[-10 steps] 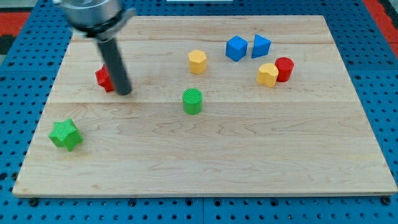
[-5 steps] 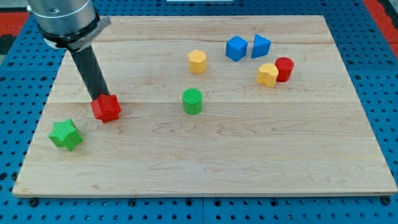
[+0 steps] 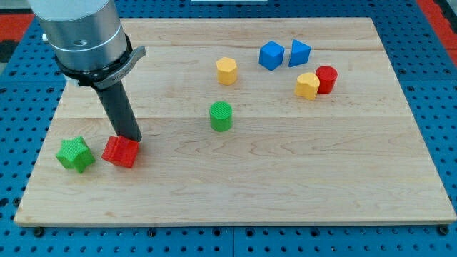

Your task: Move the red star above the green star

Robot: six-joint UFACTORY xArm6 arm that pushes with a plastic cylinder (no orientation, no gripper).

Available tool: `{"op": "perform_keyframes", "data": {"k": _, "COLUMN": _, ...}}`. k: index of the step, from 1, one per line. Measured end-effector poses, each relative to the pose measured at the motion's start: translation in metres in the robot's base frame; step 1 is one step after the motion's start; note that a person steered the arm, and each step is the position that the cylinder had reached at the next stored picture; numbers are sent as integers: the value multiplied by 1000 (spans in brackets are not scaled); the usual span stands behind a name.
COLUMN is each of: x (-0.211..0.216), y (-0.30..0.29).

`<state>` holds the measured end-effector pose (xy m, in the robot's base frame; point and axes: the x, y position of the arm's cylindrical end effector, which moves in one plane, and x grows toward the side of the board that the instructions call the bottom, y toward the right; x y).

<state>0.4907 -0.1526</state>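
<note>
The red star [image 3: 120,151] lies at the board's lower left, just to the right of the green star [image 3: 75,154], with a small gap between them. My tip [image 3: 130,138] stands at the red star's upper right edge, touching it. The dark rod rises up and left to the grey arm body at the view's top left.
A green cylinder [image 3: 221,116] stands near the middle. A yellow hexagon block [image 3: 226,71] lies above it. Two blue blocks [image 3: 271,55] [image 3: 300,53] sit at the upper right, with a yellow block [image 3: 308,86] and a red cylinder [image 3: 326,78] below them. The wooden board [image 3: 285,178] ends near the view's bottom.
The red star has slid down the view, from up and right of the green star to level with it on its right. My tip followed it down and slightly right.
</note>
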Motion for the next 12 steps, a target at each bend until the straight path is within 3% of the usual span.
{"op": "perform_keyframes", "data": {"k": 1, "x": 0, "y": 0}}
{"op": "perform_keyframes", "data": {"k": 3, "x": 49, "y": 3}}
{"op": "perform_keyframes", "data": {"k": 5, "x": 35, "y": 35}}
{"op": "perform_keyframes", "data": {"k": 6, "x": 101, "y": 47}}
{"op": "perform_keyframes", "data": {"k": 7, "x": 127, "y": 47}}
{"op": "perform_keyframes", "data": {"k": 9, "x": 126, "y": -67}}
{"op": "perform_keyframes", "data": {"k": 10, "x": 127, "y": -65}}
{"op": "perform_keyframes", "data": {"k": 11, "x": 50, "y": -22}}
{"op": "perform_keyframes", "data": {"k": 12, "x": 4, "y": 28}}
